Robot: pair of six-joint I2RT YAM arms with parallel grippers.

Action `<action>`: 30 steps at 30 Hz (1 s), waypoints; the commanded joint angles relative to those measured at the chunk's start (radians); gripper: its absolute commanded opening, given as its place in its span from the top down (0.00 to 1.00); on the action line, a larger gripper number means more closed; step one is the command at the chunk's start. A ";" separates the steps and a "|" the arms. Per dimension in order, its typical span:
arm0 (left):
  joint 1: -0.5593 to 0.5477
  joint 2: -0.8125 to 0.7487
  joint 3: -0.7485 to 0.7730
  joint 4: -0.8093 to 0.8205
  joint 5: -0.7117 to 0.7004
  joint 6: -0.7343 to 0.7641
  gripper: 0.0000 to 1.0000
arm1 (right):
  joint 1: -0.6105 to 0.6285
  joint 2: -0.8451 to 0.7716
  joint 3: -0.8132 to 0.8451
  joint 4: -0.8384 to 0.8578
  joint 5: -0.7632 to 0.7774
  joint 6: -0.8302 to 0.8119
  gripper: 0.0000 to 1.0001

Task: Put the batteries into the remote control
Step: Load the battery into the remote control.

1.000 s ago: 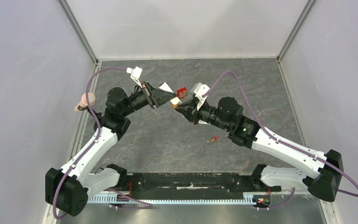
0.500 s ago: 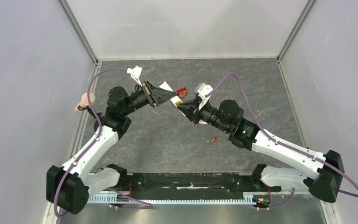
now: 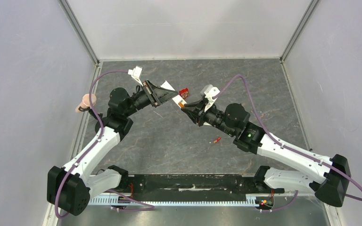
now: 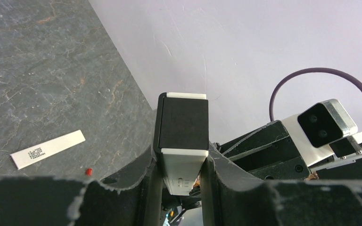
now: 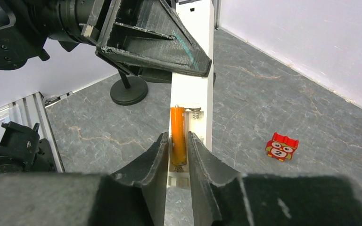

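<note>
Cradling cylindrical orange battery [image 5: 178, 136], slim remote control [image 5: 206, 108]

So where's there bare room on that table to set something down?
Free: the middle of the grey stone-look table, left of the loose orange battery; also the far right corner. Crowded: around the white remote bar and small red box.

The left pincer [image 4: 181, 165] clamps the remote [image 4: 183, 127] between both fingers, dark end toward the camera. Off to the left a white strip [image 4: 47, 149] lies flat on the surface [image 4: 37, 70], with a red speck [image 4: 88, 172] nearby, too small to identify. The right arm [image 4: 268, 150] sits close behind.
</note>
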State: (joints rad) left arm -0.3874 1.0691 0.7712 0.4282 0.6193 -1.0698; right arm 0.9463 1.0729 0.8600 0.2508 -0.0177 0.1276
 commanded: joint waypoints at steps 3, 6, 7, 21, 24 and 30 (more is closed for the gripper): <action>0.001 -0.007 0.015 0.073 -0.019 -0.047 0.98 | 0.001 -0.031 -0.003 -0.015 0.041 0.013 0.71; 0.001 -0.006 0.010 0.065 -0.024 -0.036 0.98 | 0.002 -0.036 0.018 -0.018 0.039 0.030 0.63; 0.000 -0.005 0.010 0.059 -0.026 -0.029 0.98 | 0.002 -0.038 0.026 -0.019 0.037 0.035 0.59; 0.002 0.013 0.030 0.051 -0.058 -0.026 0.98 | 0.001 -0.113 0.130 -0.158 0.103 0.148 0.02; 0.002 0.007 0.024 0.064 -0.068 -0.028 0.98 | -0.002 -0.094 0.163 -0.223 0.174 0.274 0.02; 0.001 -0.007 0.010 0.072 -0.096 0.001 0.98 | -0.035 -0.001 0.244 -0.397 0.169 0.668 0.02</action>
State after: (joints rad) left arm -0.3874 1.0855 0.7712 0.4297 0.5491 -1.0801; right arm 0.9314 1.0134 1.0336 -0.0128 0.1284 0.4992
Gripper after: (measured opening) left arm 0.359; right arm 0.979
